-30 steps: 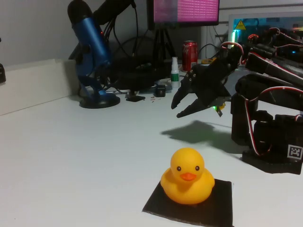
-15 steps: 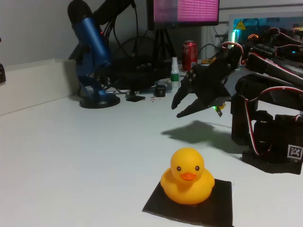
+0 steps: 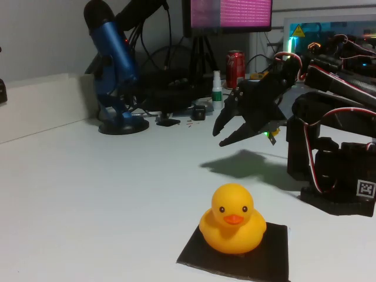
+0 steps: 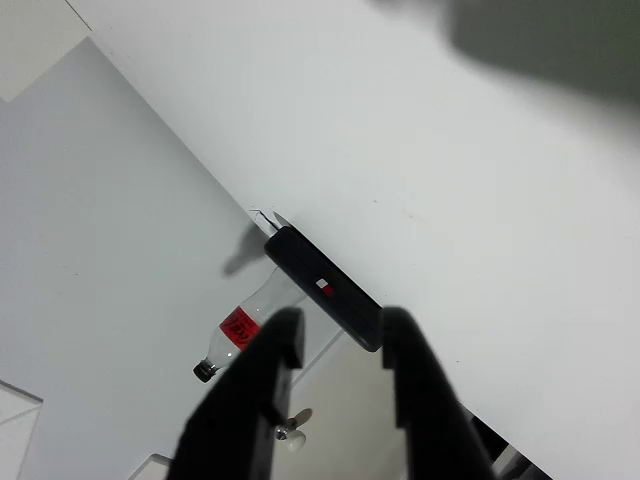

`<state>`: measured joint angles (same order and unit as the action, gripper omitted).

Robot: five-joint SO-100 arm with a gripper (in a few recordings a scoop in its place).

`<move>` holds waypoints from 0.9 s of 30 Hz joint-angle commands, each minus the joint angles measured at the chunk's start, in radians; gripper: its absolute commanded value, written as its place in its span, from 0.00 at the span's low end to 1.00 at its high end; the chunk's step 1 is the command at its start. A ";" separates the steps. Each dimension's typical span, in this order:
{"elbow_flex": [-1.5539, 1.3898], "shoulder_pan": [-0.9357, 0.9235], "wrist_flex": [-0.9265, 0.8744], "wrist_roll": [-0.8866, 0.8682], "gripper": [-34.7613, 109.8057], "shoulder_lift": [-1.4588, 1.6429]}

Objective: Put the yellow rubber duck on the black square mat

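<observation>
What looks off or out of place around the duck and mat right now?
Nothing stands out. The yellow rubber duck sits upright on the black square mat, near its middle in the fixed view, and the mat lies flat. The gripper hangs open and empty above the table, well behind the duck.

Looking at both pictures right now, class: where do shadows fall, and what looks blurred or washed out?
Fixed view: the claw throws a soft dark shadow on the white table below it; the monitor glows overexposed pink; the yellow rubber duck is sharp on the black square mat. Wrist view: a blurred dark patch fills the top right corner; the claw looks soft.
</observation>
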<state>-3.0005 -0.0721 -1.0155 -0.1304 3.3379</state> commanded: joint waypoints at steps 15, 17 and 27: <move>-0.003 -0.014 0.003 0.037 0.30 0.028; -0.003 -0.014 0.003 0.032 0.30 0.028; -0.003 -0.015 0.003 0.031 0.30 0.028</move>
<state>-3.0005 -0.0752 -1.0186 -0.0966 3.3379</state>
